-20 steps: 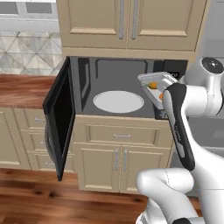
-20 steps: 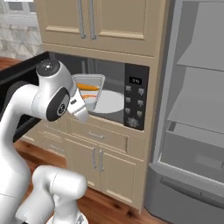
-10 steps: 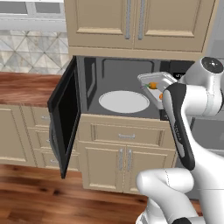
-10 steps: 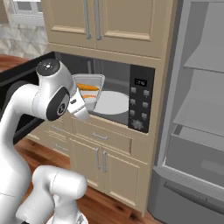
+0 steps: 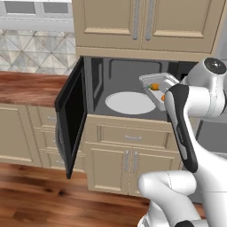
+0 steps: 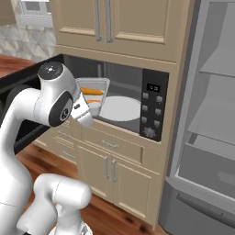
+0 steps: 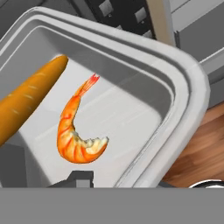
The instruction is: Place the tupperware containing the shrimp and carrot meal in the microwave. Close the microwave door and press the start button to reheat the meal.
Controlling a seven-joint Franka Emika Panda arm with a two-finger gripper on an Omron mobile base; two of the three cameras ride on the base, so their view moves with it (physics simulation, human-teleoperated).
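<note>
In front of the microwave (image 5: 133,88), at its right-hand side, held up off the cavity floor: the tupperware (image 5: 158,84), tilted, with orange food showing through its clear wall. Carried at the end of the white arm, just ahead of the open cavity and not yet on the white turntable plate (image 5: 130,102), which lies below and to the left of it in the left base view. From the right base view, same container (image 6: 93,92) seen level with the microwave's opening, well left of the dark button panel (image 6: 153,111), with the plate (image 6: 119,108) lower and farther in.

Close up in the hand view: the tupperware's raised rim (image 7: 188,87) curving round the upper right, a curled shrimp (image 7: 79,135) lying on the grey bottom near the middle, a carrot stick (image 7: 26,103) to its left, the two apart. Gripper (image 7: 116,183) at the near rim, one dark finger tip (image 7: 78,178) showing inside the container wall at the bottom; fingers clamped on that rim, judging by the container hanging in the air from the hand.

Left of the microwave cavity: the microwave door (image 5: 71,117) swung wide open, standing edge-on beside a wooden counter (image 5: 31,88). Above the microwave, beige cabinet doors (image 5: 142,22); below it, a drawer front (image 5: 133,135). Right of the microwave, an open refrigerator (image 6: 206,128).
</note>
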